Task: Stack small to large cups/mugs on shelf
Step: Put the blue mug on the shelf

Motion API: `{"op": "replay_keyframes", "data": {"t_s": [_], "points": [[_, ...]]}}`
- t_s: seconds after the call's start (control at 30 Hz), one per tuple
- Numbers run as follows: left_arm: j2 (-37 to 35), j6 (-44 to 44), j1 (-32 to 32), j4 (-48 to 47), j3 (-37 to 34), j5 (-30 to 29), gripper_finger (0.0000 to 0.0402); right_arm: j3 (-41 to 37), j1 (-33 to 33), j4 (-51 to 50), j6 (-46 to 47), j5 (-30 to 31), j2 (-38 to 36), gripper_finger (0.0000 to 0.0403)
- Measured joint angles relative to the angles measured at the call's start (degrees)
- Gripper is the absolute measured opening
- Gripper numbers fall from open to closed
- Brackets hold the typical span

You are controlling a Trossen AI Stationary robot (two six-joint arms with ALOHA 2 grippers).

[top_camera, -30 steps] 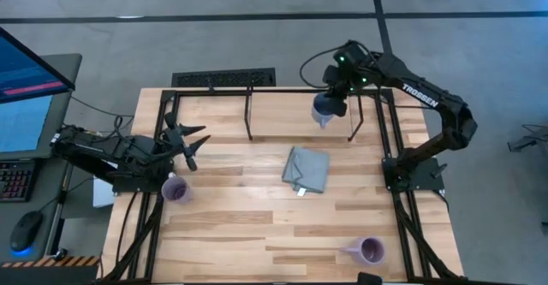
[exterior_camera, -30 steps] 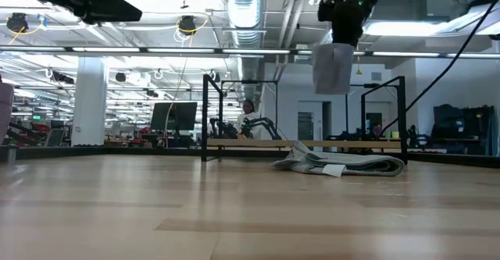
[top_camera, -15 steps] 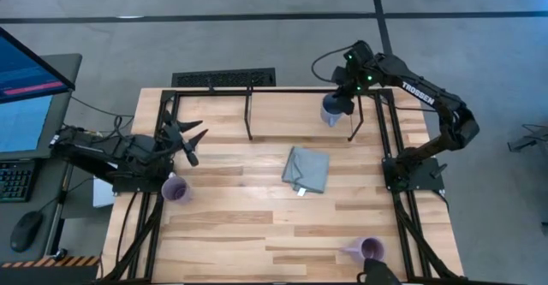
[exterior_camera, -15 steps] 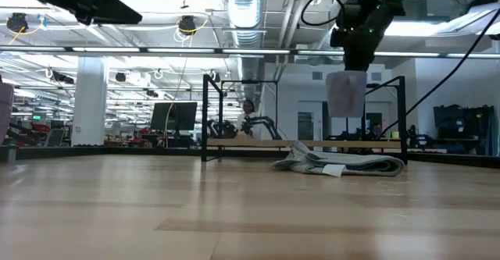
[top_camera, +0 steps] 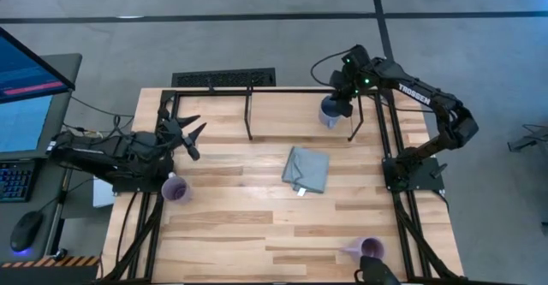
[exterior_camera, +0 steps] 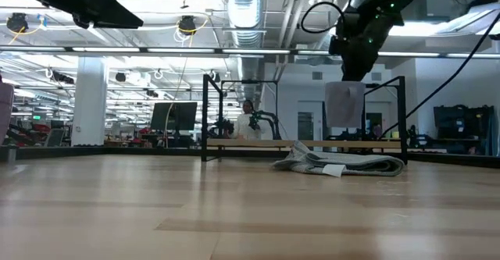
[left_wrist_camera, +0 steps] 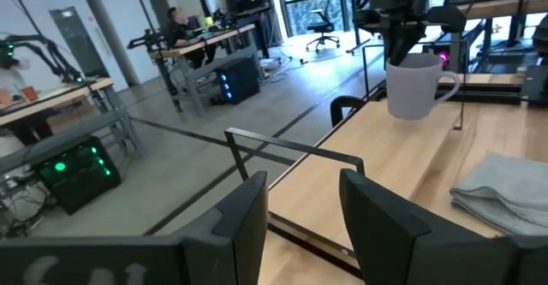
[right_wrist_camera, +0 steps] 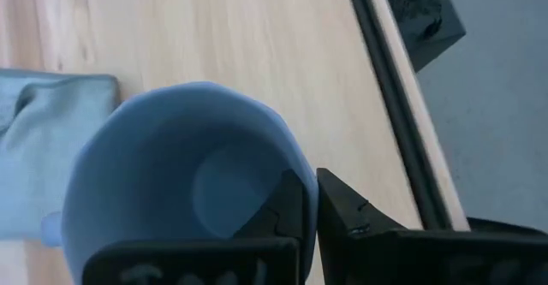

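the black wire shelf runs along the far edge of the table. the right gripper hangs over its right end, pinched on the rim of the blue-grey mug, which hangs clear of the wood. that rim pinch is thin: the mug could swing, clip a shelf rod or leg, and slip out. the grey folded cloth lies mid-table, out of the way. the purple mug sits near the front right edge, where a careless reach might knock it off. the lavender mug stands just beside the left gripper, which waits with fingers parted and empty.
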Motion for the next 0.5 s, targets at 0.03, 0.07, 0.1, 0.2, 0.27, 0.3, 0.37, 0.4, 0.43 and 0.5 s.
{"op": "replay_keyframes", "data": {"t_s": [0.03,0.07,0.1,0.2,0.27,0.3,0.37,0.4,0.43,0.5], "points": [[0.01,0.00,0.18,0.00,0.00,0.01,0.0139,0.00,0.01,0.52,-0.08,0.06,0.31,0.0024],[0.00,-0.04,0.25,-0.02,0.00,0.02,0.0139,0.00,-0.07,0.62,-0.10,0.27,0.59,0.0024],[0.00,-0.09,0.25,-0.01,0.00,0.01,0.0139,0.00,-0.35,0.42,-0.23,0.38,0.76,0.0024],[0.02,-0.13,0.25,0.00,0.00,0.03,0.0139,0.04,-0.84,0.40,-0.65,0.31,1.79,0.0024],[0.00,-0.17,0.25,0.00,0.00,0.03,0.0139,-0.02,-0.89,0.33,-0.90,0.39,2.91,0.0024],[0.00,-0.17,0.25,0.00,0.00,0.04,0.0139,-0.02,-0.90,0.34,-1.38,0.37,3.35,0.0024],[0.02,-0.17,0.25,-0.01,0.00,0.07,0.0139,0.02,-1.10,0.69,-1.68,0.35,4.27,0.0024],[0.00,-0.18,0.25,-0.01,0.00,0.10,0.0139,0.02,-1.18,0.84,-1.75,0.37,4.93,0.0024],[0.00,-0.19,0.25,0.00,0.00,0.14,0.0139,0.02,-1.27,0.93,-1.87,0.32,5.55,0.0024],[0.01,-0.19,0.25,0.00,0.00,0.16,0.0139,0.07,-1.43,1.48,-2.02,-0.21,6.31,0.0024]]}}
